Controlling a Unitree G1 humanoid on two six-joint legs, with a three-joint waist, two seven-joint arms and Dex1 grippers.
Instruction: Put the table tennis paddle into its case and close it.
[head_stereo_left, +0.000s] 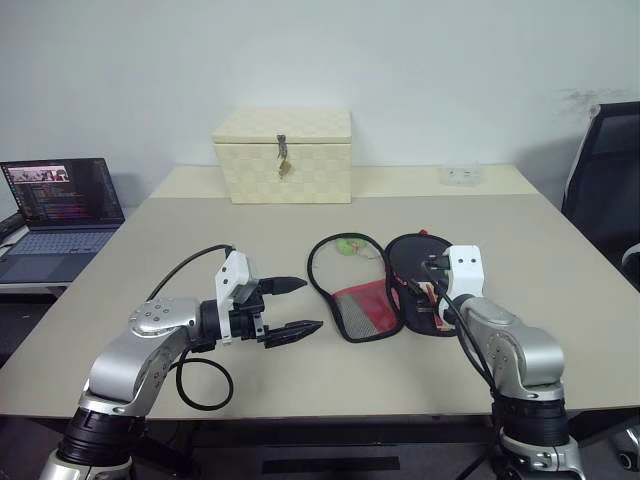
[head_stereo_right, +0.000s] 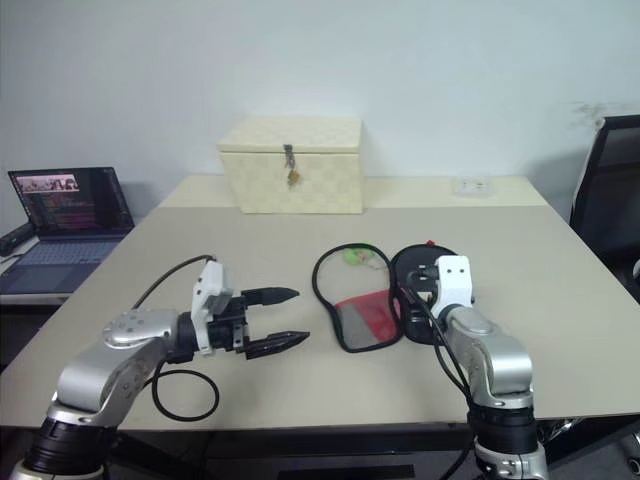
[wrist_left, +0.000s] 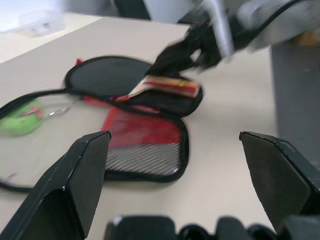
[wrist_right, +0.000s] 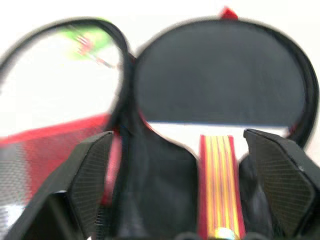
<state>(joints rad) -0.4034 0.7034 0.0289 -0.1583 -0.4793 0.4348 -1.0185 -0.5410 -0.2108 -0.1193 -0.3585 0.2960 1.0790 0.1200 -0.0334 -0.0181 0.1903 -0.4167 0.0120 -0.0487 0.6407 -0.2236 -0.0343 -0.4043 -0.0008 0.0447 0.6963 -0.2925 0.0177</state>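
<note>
So the table tennis paddle (wrist_right: 220, 75) is lying flat inside the right half of its case (head_stereo_left: 362, 310), which is unzipped and spread open on the worktop (head_stereo_left: 150, 250), a bit right of the middle. Long axis runs toward and away from the robot: round black face at the far end, striped red-and-yellow handle (wrist_right: 218, 185) pointing back at the robot. The case's other half, the one with the red mesh panel, is flopped open to the left, and the green fuzzy zipper pull (head_stereo_left: 347, 245) sits inside its far loop.

The right pincer (wrist_right: 192, 170) hovers just over the handle end, aimed forward and slightly down, fingers spread wide on either side of the handle, gripping nothing. The left pincer (head_stereo_left: 292, 308) is off to the left of the case, well apart from it, pointing across toward it with jaws wide open and empty.

Count: one paddle, one case, two pincers. At the back of the worktop there's one cream woven box (head_stereo_left: 283, 155) with a latch, and one open laptop (head_stereo_left: 60, 215) off to the left.
</note>
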